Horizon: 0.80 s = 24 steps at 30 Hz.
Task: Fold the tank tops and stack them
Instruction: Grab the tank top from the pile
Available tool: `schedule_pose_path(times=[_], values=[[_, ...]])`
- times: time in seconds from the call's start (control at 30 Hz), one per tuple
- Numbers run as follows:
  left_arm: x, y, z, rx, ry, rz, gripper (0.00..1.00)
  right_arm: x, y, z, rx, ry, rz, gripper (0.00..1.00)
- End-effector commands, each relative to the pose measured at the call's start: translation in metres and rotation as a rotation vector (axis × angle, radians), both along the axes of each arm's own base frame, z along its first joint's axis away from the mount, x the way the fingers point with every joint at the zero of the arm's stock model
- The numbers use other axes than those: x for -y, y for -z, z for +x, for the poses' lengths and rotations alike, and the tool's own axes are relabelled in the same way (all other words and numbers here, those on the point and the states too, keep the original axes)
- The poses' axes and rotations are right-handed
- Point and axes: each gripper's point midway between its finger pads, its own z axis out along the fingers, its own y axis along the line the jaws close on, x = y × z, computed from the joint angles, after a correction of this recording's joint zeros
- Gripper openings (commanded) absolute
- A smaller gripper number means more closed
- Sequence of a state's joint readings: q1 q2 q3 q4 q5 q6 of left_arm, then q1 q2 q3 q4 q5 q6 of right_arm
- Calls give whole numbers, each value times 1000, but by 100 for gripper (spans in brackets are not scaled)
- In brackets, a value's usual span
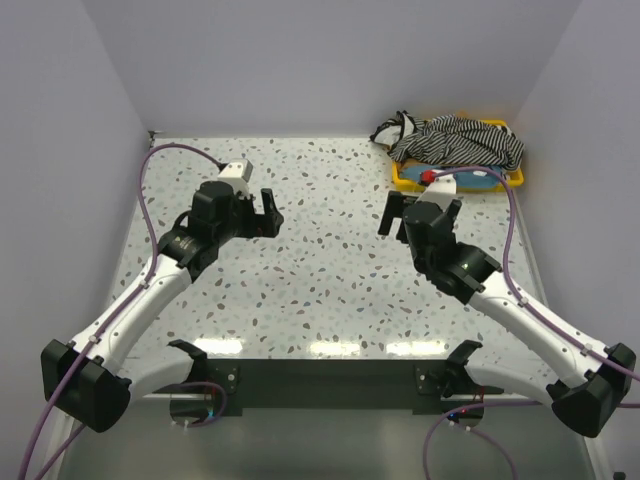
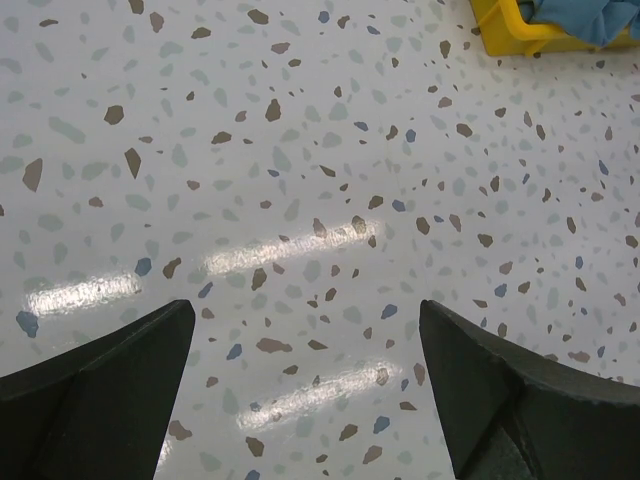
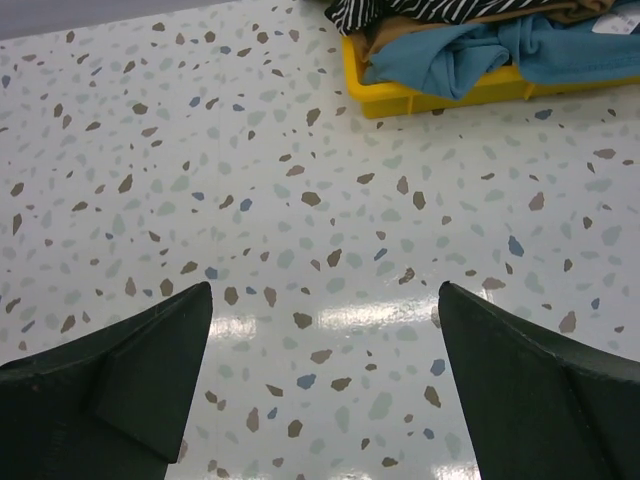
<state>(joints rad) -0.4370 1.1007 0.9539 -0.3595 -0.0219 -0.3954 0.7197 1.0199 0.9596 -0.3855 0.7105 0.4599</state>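
Note:
The tank tops lie heaped in a yellow tray (image 1: 404, 181) at the table's back right. A black-and-white striped top (image 1: 460, 139) is on the heap, spilling over the tray's left end. A light blue top (image 3: 470, 60) bulges over the tray's near rim (image 3: 420, 98), with tan-brown cloth (image 3: 395, 32) behind it. My left gripper (image 1: 263, 212) hovers open over the speckled table at mid-left, nothing between its fingers (image 2: 120, 390). My right gripper (image 1: 397, 214) is open too, just in front of the tray, empty between its fingers (image 3: 130, 380).
White walls close in the table on the left, back and right. The tray's corner (image 2: 510, 30) shows at the upper right of the left wrist view. A black bar (image 1: 325, 380) with both arm bases runs along the near edge.

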Motion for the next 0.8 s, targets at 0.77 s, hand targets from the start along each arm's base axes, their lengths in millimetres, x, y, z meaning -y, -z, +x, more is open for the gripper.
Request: schedule_pose_path(times=[0.77], values=[[9, -33, -3, 73, 40, -73, 100, 119, 10, 242, -161, 297, -7, 80]])
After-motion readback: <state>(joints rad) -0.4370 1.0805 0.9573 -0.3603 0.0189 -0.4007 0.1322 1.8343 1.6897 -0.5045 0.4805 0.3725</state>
